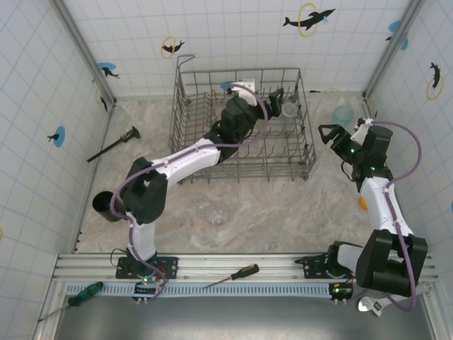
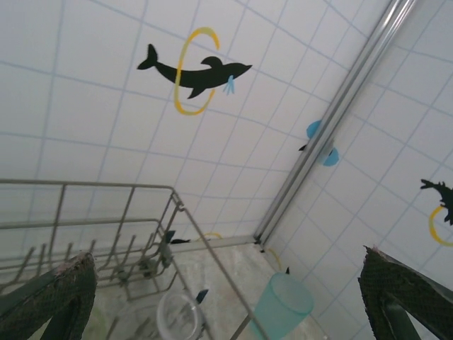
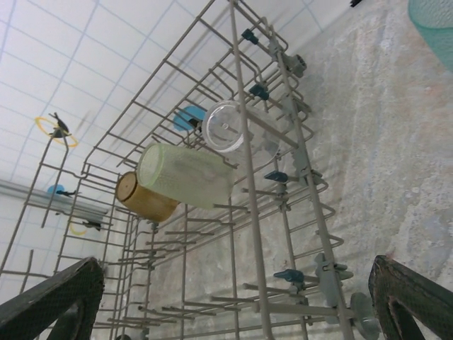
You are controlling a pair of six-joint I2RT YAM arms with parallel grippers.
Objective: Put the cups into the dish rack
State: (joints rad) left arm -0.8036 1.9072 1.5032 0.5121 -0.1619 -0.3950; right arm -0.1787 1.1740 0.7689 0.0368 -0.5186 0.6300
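Black textured fingers [image 2: 60, 294] frame both edges of the left wrist view: the left gripper [image 2: 225, 256] is spread wide with nothing between its jaws, up over the far right corner of the dish rack [image 1: 269, 170]. Just below it a clear cup [image 2: 177, 315] sits inside the wire. A light blue cup [image 2: 284, 304] stands outside on the marbled table [image 1: 283, 205], near the rack's right wall.

Over to the right gripper [image 3: 237, 263]: jaws wide apart as well, empty, hovering off the rack's right side and looking in through the wires. In there a pale green cup [image 3: 185, 177] stands upside down among the tines, with an amber cup [image 3: 145, 197] touching it from behind and the clear cup a little above them.

From overhead, the left arm stretches right across the basket. A second clear cup [image 1: 216, 214] stands on the table in front of the rack, and a dark mug [image 1: 106, 205] sits far left beside the left arm's elbow, well apart from the rack.
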